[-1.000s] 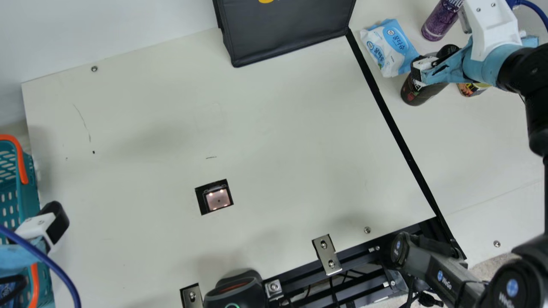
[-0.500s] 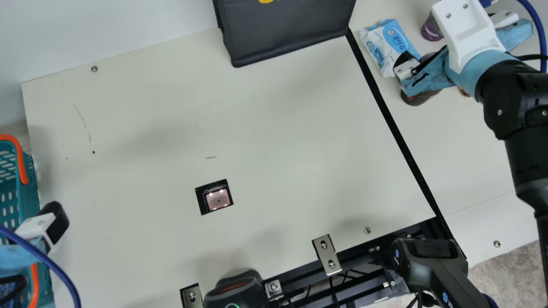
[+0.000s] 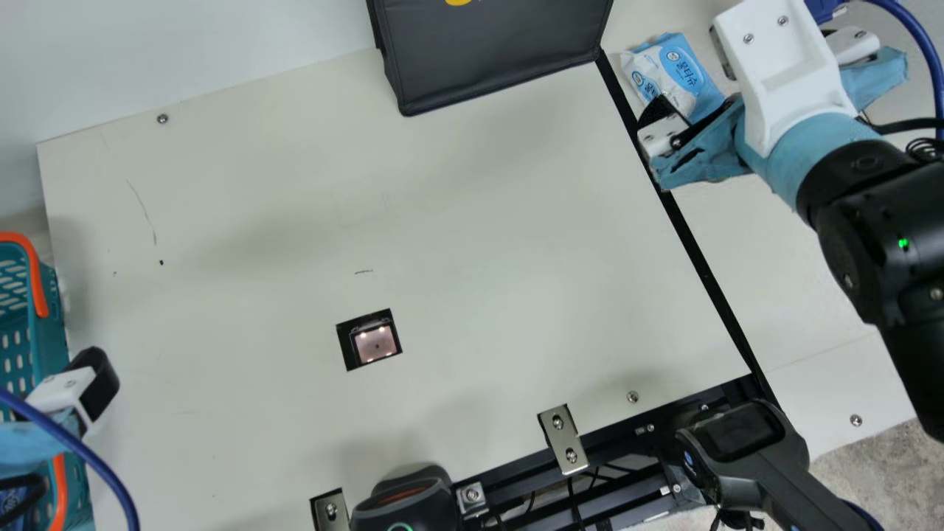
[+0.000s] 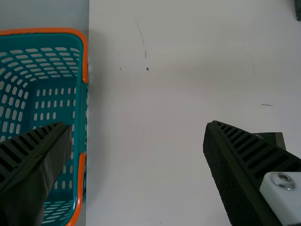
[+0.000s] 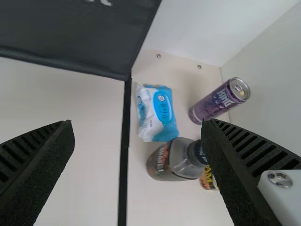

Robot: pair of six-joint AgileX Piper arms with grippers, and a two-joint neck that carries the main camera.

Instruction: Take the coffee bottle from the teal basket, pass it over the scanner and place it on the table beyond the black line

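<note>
My left tool (image 3: 59, 394) hangs open at the teal basket (image 4: 80, 108), its slotted floor partly in sight. My right tool (image 3: 737, 81) is open too; at the bench's (image 3: 516, 243) far right, past the black line (image 5: 124, 141), the coffee bottle (image 5: 171, 162) sits just beside the wipes (image 5: 157, 115).

Right gripper (image 3: 746, 82): stood open.
Black line (image 5: 124, 150): ran between its fingers.
Coffee bottle (image 5: 170, 161): between line and screw-bearing finger, cap partly hidden.
Wipes pack (image 5: 157, 113): beyond fingertips, near bottle.
Purple can (image 5: 214, 102): beyond screw-side fingertip.
Yellow-labelled item (image 5: 207, 179): partly behind that finger.
Black bag (image 5: 84, 35): beyond the opposite finger.
</note>
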